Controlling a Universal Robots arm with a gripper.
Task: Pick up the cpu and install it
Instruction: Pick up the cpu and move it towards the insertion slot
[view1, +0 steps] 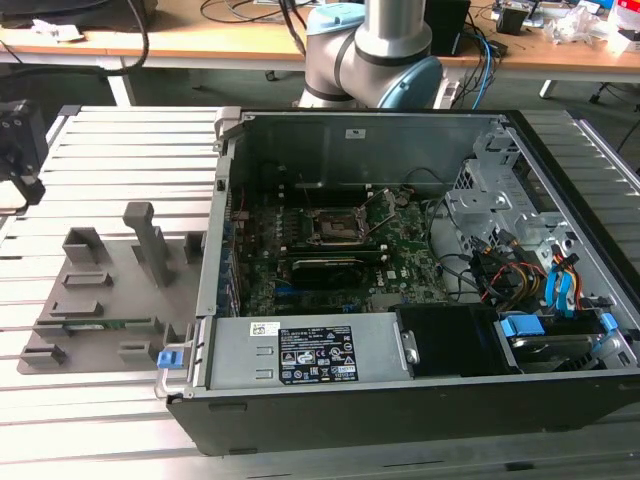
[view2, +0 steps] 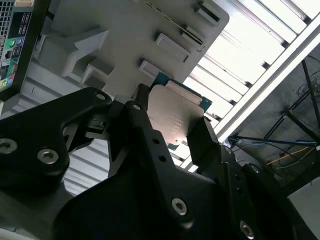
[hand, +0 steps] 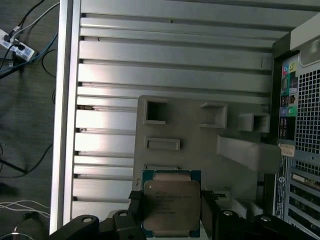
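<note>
In both wrist views you see the end effector (hand: 171, 206) clamped on the cpu (hand: 171, 199): one black finger (view2: 200, 137) presses against each of two opposite edges of the chip. The cpu's pale metal top faces the cameras, and a narrow green border shows around it. The cpu is held above the grey fixture tray (hand: 200, 145), over one edge of that tray, and the end effector alone carries it. The tray lies flat on the slatted aluminium surface (view1: 130, 150), just beside the open computer case (view1: 400, 400), on the exterior view's left of it. A long thin green circuit strip (view1: 100, 323) lies in a slot of the tray near the tray's front edge in the exterior view. Inside the case, you find the black socket frame (view1: 335, 228) near the middle of the motherboard (view1: 400, 270), with its metal rim around a dark square opening; it is well apart from the cpu. The arm's base (view1: 375, 50) stands at the surface's far edge in the exterior view, behind the case's rear wall.
</note>
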